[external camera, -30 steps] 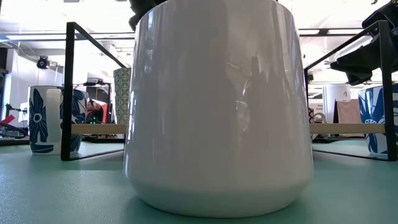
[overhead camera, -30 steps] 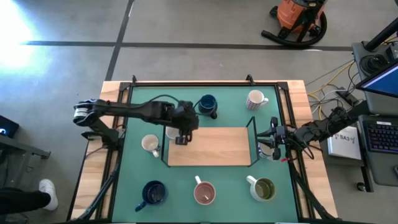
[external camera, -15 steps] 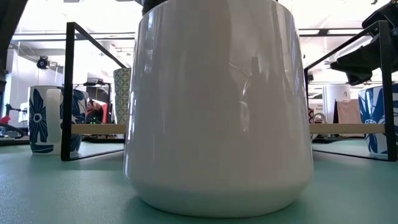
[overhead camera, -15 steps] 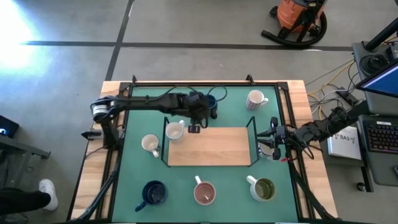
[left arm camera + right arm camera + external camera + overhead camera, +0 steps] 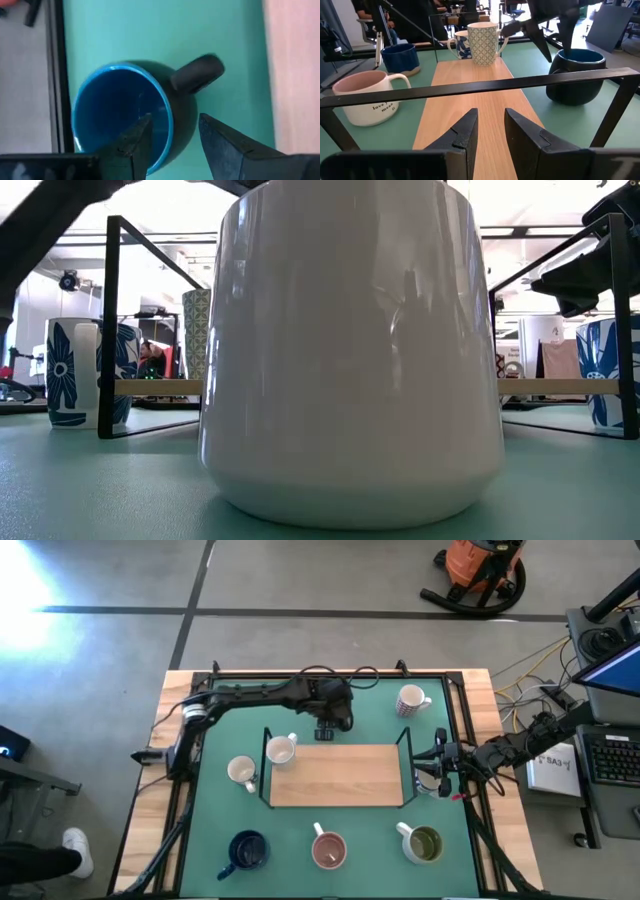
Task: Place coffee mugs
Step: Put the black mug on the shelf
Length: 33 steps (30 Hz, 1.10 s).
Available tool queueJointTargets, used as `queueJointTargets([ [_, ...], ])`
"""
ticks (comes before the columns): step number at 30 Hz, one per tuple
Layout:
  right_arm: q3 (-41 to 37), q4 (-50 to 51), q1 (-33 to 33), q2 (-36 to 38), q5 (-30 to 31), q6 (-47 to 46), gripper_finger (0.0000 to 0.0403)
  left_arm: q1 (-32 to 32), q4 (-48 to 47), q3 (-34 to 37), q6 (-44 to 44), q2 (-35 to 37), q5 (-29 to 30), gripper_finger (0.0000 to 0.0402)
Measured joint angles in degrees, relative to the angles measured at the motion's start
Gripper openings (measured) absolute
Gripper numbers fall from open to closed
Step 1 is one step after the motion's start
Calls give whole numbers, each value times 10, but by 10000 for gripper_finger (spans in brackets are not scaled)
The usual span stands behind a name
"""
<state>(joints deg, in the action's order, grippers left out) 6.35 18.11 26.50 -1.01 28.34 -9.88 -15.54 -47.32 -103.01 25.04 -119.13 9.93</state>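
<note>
Navy mug (image 5: 131, 112) half hidden under left gripper (image 5: 172, 137) | fingers spread, straddling rim | right gripper (image 5: 491, 131) idle, fingers parted

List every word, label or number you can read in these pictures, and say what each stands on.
"love y... me" in small dark letters, on the side of the pink-rimmed cream ceramic mug; the rest of that print is too blurred to read.
Nothing else is legible: the blue flower mug and the patterned mug carry patterns only.
</note>
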Motion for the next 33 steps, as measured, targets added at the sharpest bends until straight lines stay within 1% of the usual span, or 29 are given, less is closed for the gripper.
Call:
queueJointTargets([
  [4,0,0,0,0,0,0,86,-9,-28,-36,9,-27,-4,143],
  [7,0,0,0,0,0,0,86,-13,-45,-54,13,-38,-8,127],
  [10,0,0,0,0,0,0,86,-14,-62,-61,15,-42,-15,92],
  [14,0,0,0,0,0,0,86,-18,-69,-61,23,-42,-52,25],
  [16,0,0,0,0,0,0,86,-17,-78,-58,21,-44,-60,9],
  [19,0,0,0,0,0,0,86,-18,-72,-58,20,-43,-67,12],
  [23,0,0,0,0,0,0,86,-17,-76,-58,2,-38,-66,5],
  [29,0,0,0,0,0,0,86,-11,-94,-58,-81,-4,-95,5],
  [33,0,0,0,0,0,0,86,4,-113,-58,-136,16,-131,5],
])
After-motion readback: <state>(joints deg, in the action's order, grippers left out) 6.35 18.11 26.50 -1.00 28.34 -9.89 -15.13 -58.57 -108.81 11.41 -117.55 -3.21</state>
